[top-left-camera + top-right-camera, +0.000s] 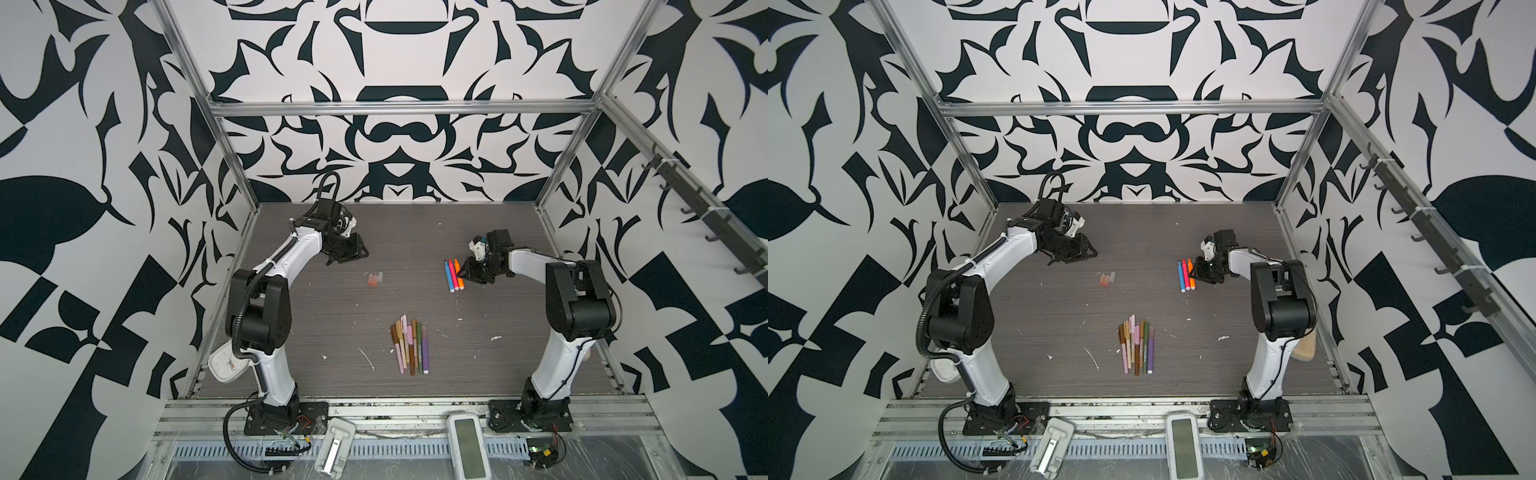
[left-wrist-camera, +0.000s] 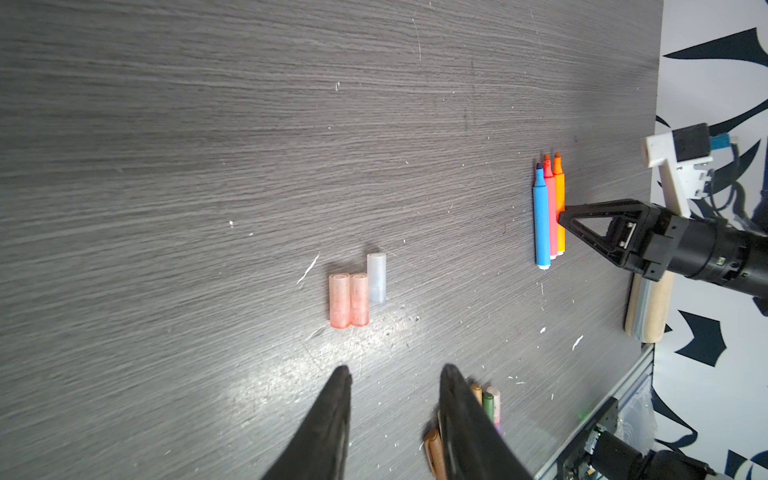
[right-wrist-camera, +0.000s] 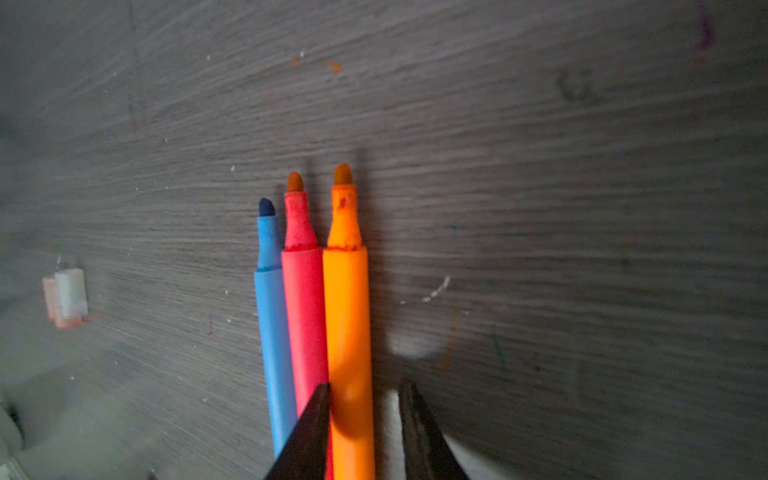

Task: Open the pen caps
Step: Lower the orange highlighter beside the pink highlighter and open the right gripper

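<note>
1. Markers lie three abreast on the bench (image 1: pixel 332 316): blue marker (image 3: pixel 272 332), red marker (image 3: pixel 305 311) and orange marker (image 3: pixel 347 311), barrels touching, nibs bare. In the right wrist view their rear ends are cut off by the frame edge and the fingers.
2. Right tool (image 3: pixel 365 382) stands with jaws parted astride the orange marker. One finger covers the red-orange seam. The other stands clear of the barrel, with bench showing between. Whether the near finger presses the barrel cannot be told.
3. Left tool (image 2: pixel 395 367) is parted and empty, near the loose caps and well apart from the three markers.
4. Three pen caps (image 2: pixel 359 299) lie loose mid-bench: two pinkish ones touching, a clear one just beside them, offset. In the right wrist view they blur into one lump.
5. Slim pens (image 1: pixel 409 345) lie bundled nearer the front edge, with a purple pen (image 1: pixel 424 353) at one side. Their count is hard to make out. In the left wrist view only a few ends show past a finger of the left tool.
</note>
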{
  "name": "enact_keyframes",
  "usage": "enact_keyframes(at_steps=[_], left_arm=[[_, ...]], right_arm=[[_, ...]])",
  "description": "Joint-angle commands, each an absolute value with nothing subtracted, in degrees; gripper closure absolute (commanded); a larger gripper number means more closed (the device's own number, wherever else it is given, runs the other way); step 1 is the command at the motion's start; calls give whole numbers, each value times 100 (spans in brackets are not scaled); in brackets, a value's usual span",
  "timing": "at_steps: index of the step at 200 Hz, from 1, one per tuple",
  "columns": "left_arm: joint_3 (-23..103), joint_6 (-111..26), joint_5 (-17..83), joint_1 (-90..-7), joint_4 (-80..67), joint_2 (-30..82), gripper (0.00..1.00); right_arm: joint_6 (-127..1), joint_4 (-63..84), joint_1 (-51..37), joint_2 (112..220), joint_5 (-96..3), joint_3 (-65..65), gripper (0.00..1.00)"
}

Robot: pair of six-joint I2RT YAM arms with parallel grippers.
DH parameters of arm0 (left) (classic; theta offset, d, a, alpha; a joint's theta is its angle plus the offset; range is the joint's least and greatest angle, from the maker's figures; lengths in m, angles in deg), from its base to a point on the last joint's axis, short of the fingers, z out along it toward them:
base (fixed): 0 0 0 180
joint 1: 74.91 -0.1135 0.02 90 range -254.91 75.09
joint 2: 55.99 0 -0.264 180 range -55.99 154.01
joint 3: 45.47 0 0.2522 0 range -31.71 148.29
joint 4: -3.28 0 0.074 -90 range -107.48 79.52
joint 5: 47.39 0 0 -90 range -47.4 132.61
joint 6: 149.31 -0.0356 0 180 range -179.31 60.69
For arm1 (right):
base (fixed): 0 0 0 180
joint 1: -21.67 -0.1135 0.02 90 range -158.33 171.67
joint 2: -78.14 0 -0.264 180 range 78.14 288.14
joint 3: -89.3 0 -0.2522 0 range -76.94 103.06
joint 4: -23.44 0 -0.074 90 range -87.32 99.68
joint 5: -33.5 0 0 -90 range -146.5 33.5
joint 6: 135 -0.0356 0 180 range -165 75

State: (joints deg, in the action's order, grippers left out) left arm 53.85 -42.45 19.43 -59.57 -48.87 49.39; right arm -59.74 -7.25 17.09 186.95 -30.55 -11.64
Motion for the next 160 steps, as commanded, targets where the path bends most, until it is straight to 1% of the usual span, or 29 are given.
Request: enact_keyframes(at_steps=[1, 72, 145, 160], left_arm=[[5306, -4208, 1827, -5979, -4976, 4836, 61], [5303, -4190, 1794, -5985, -4952, 4859, 61], [5302, -4178, 1758, -5986, -4959, 4876, 61], [5302, -4180, 1752, -5979, -4959, 4878, 61]], right_arm=[[-5969, -772, 1720, 18550, -2907, -1001, 63], [-6139, -641, 1736, 18675, -2404, -932, 63], [-6165, -691, 1736, 18774, -2362, -865, 63], [-6165, -700, 1734, 18749, -2399, -862, 61]])
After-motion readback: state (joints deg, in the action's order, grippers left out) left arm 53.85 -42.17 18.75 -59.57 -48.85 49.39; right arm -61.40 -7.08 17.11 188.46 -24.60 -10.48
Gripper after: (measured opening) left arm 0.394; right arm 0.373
